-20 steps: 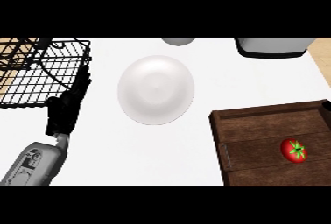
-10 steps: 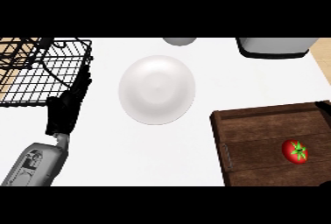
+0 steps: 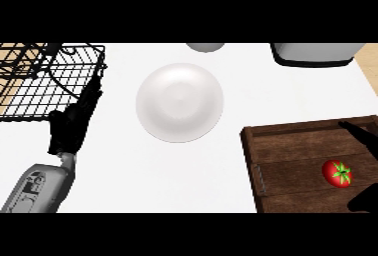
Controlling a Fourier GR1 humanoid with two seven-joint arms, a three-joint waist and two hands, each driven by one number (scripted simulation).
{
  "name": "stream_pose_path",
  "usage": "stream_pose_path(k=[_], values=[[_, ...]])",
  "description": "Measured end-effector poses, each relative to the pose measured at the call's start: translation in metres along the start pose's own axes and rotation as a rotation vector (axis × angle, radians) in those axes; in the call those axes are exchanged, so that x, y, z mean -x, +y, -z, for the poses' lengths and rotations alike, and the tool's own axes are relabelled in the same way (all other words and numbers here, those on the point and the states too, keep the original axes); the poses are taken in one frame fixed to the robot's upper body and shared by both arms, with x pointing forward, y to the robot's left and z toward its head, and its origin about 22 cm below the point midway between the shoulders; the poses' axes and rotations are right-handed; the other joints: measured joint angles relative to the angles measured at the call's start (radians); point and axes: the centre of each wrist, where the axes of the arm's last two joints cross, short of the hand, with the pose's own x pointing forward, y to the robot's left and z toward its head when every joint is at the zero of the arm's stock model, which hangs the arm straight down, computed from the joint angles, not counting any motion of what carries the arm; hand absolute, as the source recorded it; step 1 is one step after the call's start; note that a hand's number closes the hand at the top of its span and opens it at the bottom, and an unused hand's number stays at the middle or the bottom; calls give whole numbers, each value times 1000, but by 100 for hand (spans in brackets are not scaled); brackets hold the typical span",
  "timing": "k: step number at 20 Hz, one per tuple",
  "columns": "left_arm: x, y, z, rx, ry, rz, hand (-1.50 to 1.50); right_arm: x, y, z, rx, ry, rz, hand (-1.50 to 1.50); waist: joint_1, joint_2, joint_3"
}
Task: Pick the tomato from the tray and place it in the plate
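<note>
Glossy red round tomato [image 3: 337, 173] w/ green star-shaped calyx lies on right part of the dark brown plank-wood tray [image 3: 295, 150], untouched. Matte black right hand [image 3: 361, 135] reaches over tray's right edge: straight finger on tomato's far side, dark part on near side, both apart from it, hand unclenched. Smooth white plate [image 3: 179, 102] sits up-left of tray. Left hand [image 3: 70, 127] is far left of tray, fingers straight, beside black wire basket [image 3: 44, 80].

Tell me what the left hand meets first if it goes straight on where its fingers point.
The black wire rack: the left hand points up the view along the rack's right side, fingertips overlapping its wires. Depth is unclear, so it may slip just past.
</note>
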Motion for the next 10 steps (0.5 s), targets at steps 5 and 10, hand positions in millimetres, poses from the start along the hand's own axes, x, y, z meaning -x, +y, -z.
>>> stream_pose_path(k=[5,10], values=[[-6,-3,3,-1,-4,2,0,11,24,15,-37,17,-18,-150,-2,0,0],[-3,-2,-2,4,-4,4,0,18,36,27,-62,36,-29,-150,-3,-1,0]])
